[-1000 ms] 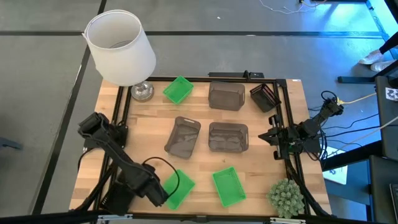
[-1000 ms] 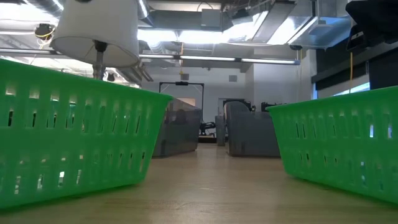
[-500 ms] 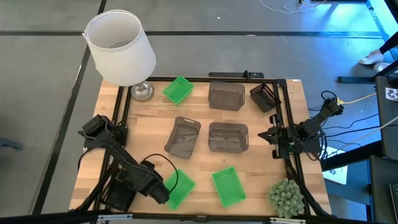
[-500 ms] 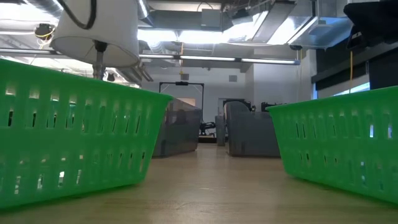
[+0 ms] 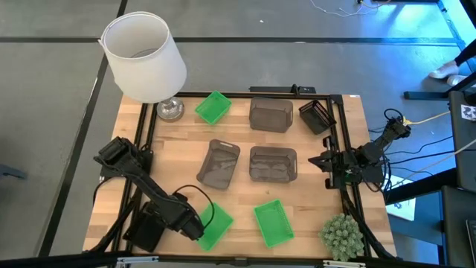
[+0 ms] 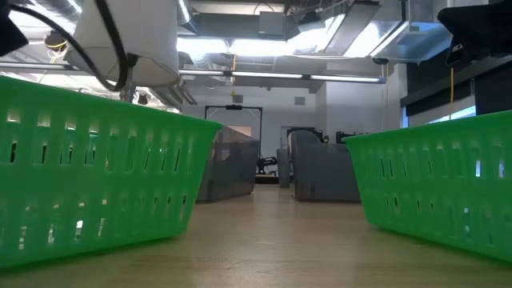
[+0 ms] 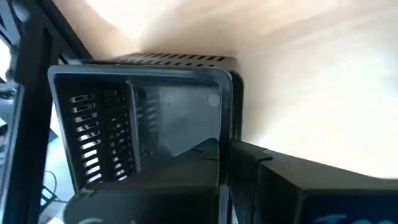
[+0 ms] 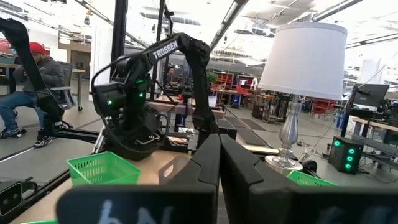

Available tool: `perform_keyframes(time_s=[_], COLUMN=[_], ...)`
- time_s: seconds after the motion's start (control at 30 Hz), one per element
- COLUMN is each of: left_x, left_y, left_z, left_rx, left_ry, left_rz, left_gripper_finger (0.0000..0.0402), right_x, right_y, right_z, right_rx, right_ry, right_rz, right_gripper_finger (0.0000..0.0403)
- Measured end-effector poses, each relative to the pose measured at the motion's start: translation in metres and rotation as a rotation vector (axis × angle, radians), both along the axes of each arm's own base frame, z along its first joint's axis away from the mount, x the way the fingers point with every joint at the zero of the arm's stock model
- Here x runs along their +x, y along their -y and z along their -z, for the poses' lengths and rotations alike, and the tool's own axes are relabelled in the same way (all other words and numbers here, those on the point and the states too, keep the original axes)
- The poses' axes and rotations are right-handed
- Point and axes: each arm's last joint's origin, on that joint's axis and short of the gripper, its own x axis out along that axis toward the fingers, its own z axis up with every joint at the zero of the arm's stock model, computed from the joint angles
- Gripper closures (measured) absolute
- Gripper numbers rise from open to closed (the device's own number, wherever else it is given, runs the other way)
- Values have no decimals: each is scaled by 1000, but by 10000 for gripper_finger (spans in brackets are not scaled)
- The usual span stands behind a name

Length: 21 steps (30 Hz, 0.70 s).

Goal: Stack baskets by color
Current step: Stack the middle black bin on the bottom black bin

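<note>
The left gripper [image 5: 195,225], fingers together and holding a black basket by the rim, hovers at the near-left green basket [image 5: 213,226]; it should lower the black basket before opening, while the right gripper [image 5: 323,161], likewise closed, waits at the table's right edge.

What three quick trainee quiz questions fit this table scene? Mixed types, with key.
1. How many green baskets sit on the table?
2. Fill in: the lamp stands at the table's back ___ corner.
3. Pick one: the left tool is shut on a) a grey basket, b) a black basket, c) nothing.
Key: 1. three; 2. left; 3. b.
</note>
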Motion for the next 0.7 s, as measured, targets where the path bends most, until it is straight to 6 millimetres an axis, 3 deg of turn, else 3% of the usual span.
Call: perform_keyframes(time_s=[0.3,0.7], left_x=[6,35], left_y=[-17,-64], left_z=[11,13], left_rx=[115,282], left_ry=[68,179], left_rz=[14,81], left_gripper_finger=[401,401], right_x=[-1,-2], right_y=[-5,-8], right_z=[-1,-2], right_rx=[-31,-7], right_ry=[31,49], right_rz=[-184,-281], right_gripper_finger=[395,395])
